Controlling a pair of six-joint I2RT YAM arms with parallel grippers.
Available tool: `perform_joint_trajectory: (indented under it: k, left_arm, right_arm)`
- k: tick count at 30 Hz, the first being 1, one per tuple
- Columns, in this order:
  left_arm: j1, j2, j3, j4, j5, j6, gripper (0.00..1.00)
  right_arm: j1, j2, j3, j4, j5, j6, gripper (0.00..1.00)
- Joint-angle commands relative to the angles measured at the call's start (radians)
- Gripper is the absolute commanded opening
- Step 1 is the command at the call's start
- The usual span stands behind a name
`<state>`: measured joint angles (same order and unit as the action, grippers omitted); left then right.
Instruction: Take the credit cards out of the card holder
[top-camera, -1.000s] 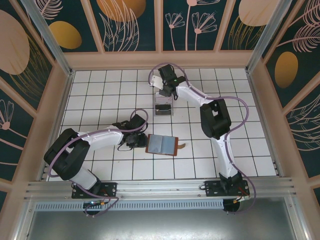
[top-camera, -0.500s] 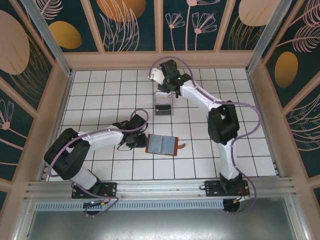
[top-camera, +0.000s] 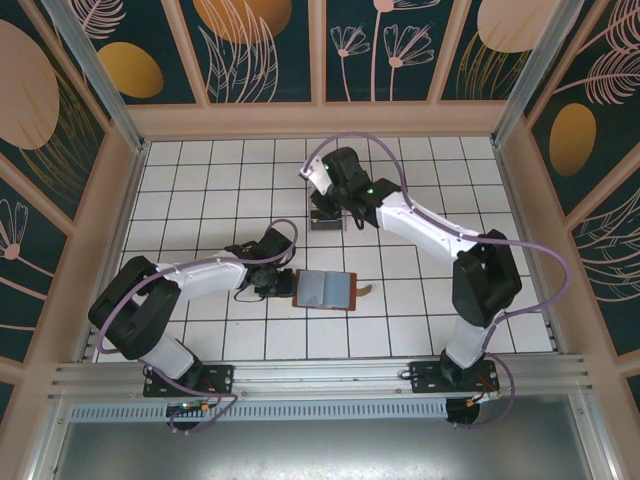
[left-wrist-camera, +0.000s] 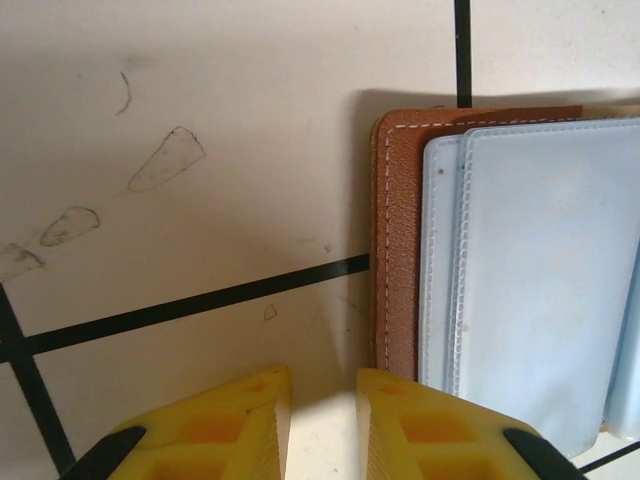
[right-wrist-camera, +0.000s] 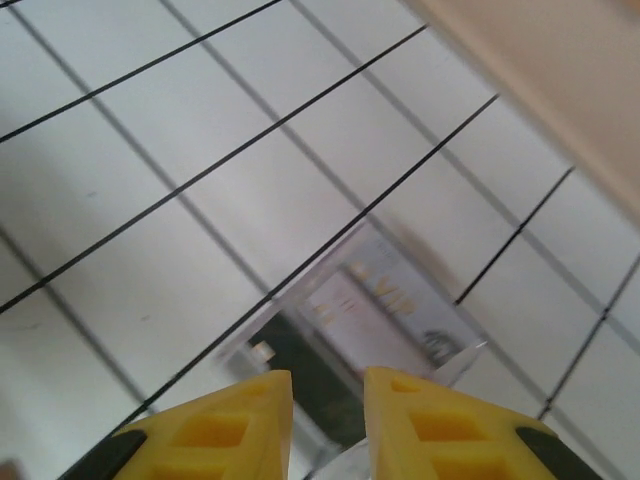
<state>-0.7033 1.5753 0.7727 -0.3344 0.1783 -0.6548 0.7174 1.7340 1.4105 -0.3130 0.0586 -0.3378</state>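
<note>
One open wallet (left-wrist-camera: 400, 250) | left pincer (left-wrist-camera: 325, 385) nearly clenched, empty, wallet at 1 o'clock | right pincer (right-wrist-camera: 327, 385) nearly clenched, empty, box (right-wrist-camera: 440, 320) with cards (right-wrist-camera: 350, 300) at 12 o'clock

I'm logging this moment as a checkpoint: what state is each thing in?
Card holder: open, flat on the table, grey-blue inside up, tab unsnapped.
Clear box: on the table, cards inside.
Left claw: nearly shut, empty, at the holder's left edge.
Right claw: nearly shut, empty, above the box.
</note>
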Motion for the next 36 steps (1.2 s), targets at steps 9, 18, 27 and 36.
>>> perform_joint_trajectory:
  k: [9, 18, 27, 36]
  left_arm:
    - [0.022, -0.048, 0.037, -0.063, -0.069, 0.032, 0.26]
    - [0.144, -0.076, 0.027, -0.042, -0.042, 0.085, 0.26]
    - [0.213, -0.092, 0.027, -0.053, -0.058, 0.141, 0.26]
    - [0.217, -0.11, 0.011, -0.046, -0.063, 0.144, 0.27]
  right_arm:
    - [0.05, -0.186, -0.229, 0.019, -0.117, 0.746, 0.15]
    - [0.064, -0.19, -0.385, 0.043, -0.374, 1.074, 0.13]
    - [0.18, -0.103, -0.412, 0.071, -0.353, 1.171, 0.17]
    - [0.228, -0.003, -0.354, 0.073, -0.353, 1.209, 0.2]
